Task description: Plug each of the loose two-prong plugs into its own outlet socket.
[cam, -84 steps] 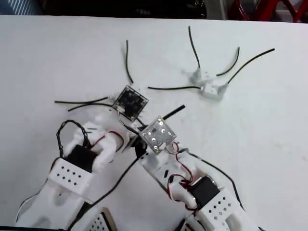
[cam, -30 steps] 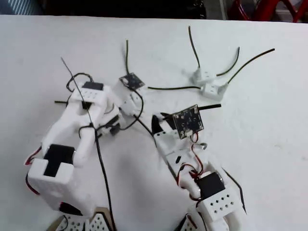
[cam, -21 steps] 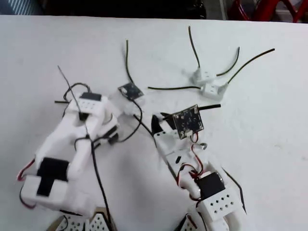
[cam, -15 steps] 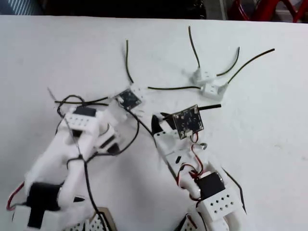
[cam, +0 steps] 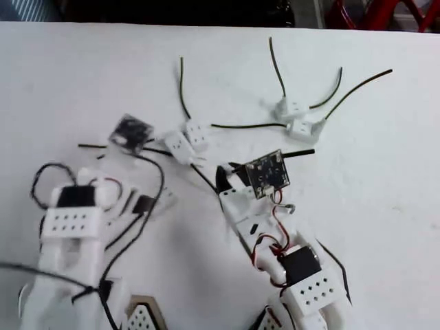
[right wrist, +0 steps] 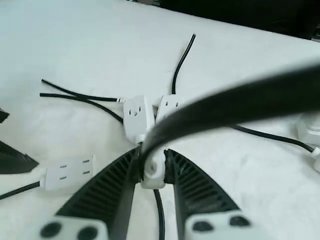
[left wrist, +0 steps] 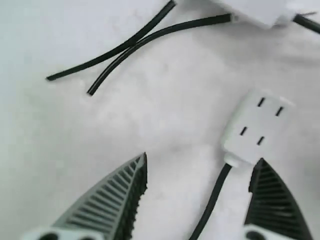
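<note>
White table (cam: 385, 206) carries the whole scene, with a dark strip of room along its far edge in the high view.

The right wrist view shows the right gripper (right wrist: 152, 150) clamped on a small white plug (right wrist: 152, 171). The plug's thick black cord (right wrist: 240, 105) rises from the fingers and crosses the view. From above this grip is hidden (a small circuit board (cam: 267, 172) on that arm's wrist sits over it), and just a stub of the cord pokes out beside the board.

The left wrist view shows the left gripper (left wrist: 202, 158) with its fingers wide apart and nothing between them. An outlet socket (left wrist: 255, 125) with four slots lies flat on the table, its cord running back between the fingers. The socket sits just beside the tip of one dark finger (left wrist: 272, 200); contact there cannot be told. The right wrist view has the same socket (right wrist: 67, 175) off to one side, well apart from the held plug.

Beyond the right gripper, two white blocks (right wrist: 136, 117) (right wrist: 170, 106) lie side by side, and the cord covers part of the second. From above they sit near the table's middle. Two bare black wire ends (left wrist: 115, 55) lie crossed beyond the left gripper. Another white pair (cam: 295, 118) with curling wires rests towards the far right.
</note>
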{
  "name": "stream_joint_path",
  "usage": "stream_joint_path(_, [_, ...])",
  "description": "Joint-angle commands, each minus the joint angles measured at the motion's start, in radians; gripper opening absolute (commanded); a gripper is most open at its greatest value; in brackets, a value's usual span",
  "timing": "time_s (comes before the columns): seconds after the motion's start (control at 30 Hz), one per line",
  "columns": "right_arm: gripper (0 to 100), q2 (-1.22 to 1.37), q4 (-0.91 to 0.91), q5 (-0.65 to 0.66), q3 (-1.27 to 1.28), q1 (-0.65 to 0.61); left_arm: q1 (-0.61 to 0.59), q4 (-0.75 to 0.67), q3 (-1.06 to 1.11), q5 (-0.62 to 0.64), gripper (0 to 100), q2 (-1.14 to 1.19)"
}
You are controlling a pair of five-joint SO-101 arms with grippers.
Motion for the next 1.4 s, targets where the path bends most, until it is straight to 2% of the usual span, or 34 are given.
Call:
stream_joint_path(0.0, [1.6,-0.012,0.073,-0.002,-0.08,-0.047,-0.133,-0.018,0.114,0.044,32,-0.219])
stream_joint_path(0.17, [1.6,-0.008,0.14,-0.003,-0.143,-0.102,-0.16,-0.04,0.275,0.12,32,-0.44])
stream_joint_path(0.27, [1.6,0.047,0.16,-0.003,-0.195,-0.16,-0.159,-0.078,0.376,0.124,32,-0.561])
stream_joint_path(0.53, [1.6,0.45,0.159,-0.003,-0.482,-0.251,-0.162,0.003,0.448,0.12,32,-0.754])
stream_joint_path(0.7, [1.6,0.711,0.099,0.043,-0.614,-0.251,-0.163,0.015,0.45,0.12,32,-0.768])
stream_joint_path(0.87, [1.7,0.895,0.067,0.054,-0.644,-0.305,-0.206,0.011,0.45,0.12,33,-0.768])
stream_joint_path(1.37, [1.7,1.148,-0.16,0.063,-0.643,-0.262,-0.202,0.011,0.462,0.117,33,-0.773])
